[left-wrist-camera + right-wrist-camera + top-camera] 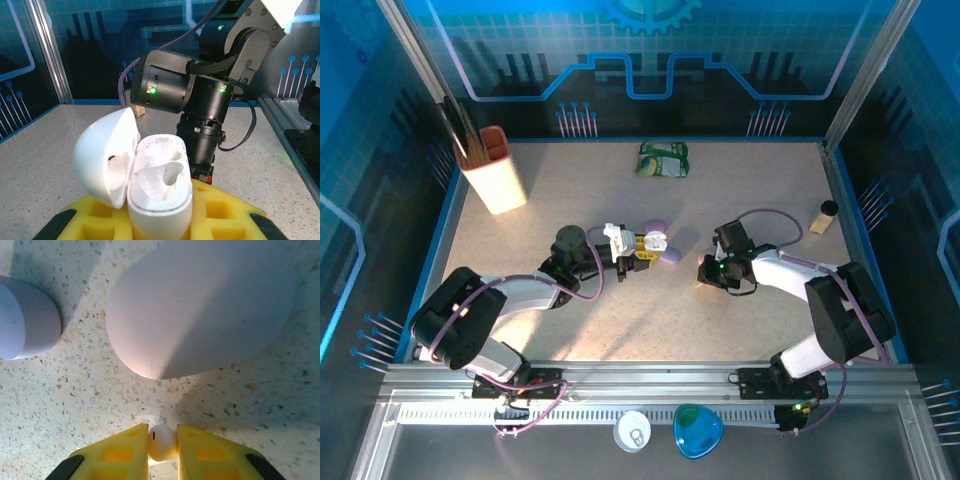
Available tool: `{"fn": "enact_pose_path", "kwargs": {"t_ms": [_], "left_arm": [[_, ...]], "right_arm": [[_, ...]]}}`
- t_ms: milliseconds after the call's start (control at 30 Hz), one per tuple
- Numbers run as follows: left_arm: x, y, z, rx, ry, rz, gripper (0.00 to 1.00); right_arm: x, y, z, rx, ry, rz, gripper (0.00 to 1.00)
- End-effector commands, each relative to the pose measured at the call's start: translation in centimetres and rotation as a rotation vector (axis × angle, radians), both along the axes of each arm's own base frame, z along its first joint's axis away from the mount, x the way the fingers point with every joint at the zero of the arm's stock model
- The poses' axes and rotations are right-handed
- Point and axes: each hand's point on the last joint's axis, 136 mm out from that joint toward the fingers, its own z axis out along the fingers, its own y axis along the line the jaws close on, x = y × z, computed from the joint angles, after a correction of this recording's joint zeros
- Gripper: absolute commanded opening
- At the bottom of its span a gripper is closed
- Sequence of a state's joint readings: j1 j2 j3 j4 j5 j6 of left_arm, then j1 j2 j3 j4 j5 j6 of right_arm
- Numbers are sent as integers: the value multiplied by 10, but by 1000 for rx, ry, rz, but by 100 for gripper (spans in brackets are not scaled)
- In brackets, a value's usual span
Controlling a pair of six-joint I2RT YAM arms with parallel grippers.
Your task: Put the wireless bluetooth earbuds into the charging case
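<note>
We see one pale earbud (162, 442) pinched in the right gripper (163, 436), just above the table (75, 390), near a closed pale case (200, 305). The white charging case (160, 195), lid open, is clamped in the left gripper (160, 222). Its wells look empty, i.e. insertion not done yet.

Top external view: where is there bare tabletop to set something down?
Bare: between the cream utensil holder and green packet; the front strip between both arms. Crowded: centre, where the left gripper holds the open white case beside lilac cases and the right gripper.
</note>
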State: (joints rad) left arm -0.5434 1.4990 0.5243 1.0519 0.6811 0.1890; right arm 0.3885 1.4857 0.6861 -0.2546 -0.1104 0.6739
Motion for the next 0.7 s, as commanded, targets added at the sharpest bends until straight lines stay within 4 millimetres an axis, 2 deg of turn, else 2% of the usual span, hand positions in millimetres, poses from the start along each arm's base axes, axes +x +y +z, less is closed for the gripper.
{"fn": "enact_pose_path", "kwargs": {"t_ms": [0, 133, 333, 467, 567, 667], "left_arm": [[3, 1, -5, 18, -24, 20, 3], [7, 0, -9, 25, -14, 30, 3], [10, -2, -15, 39, 8, 26, 4], [9, -5, -18, 56, 44, 6, 4], [9, -6, -16, 53, 58, -3, 5], [9, -7, -19, 62, 78, -13, 6]], "right_arm": [[11, -6, 27, -59, -149, 28, 20], [22, -1, 65, -75, -334, 98, 20], [29, 17, 141, -91, -664, 243, 20], [22, 37, 192, -49, -851, 355, 20], [12, 52, 216, -13, -936, 441, 19], [3, 66, 231, 13, -984, 512, 19]]}}
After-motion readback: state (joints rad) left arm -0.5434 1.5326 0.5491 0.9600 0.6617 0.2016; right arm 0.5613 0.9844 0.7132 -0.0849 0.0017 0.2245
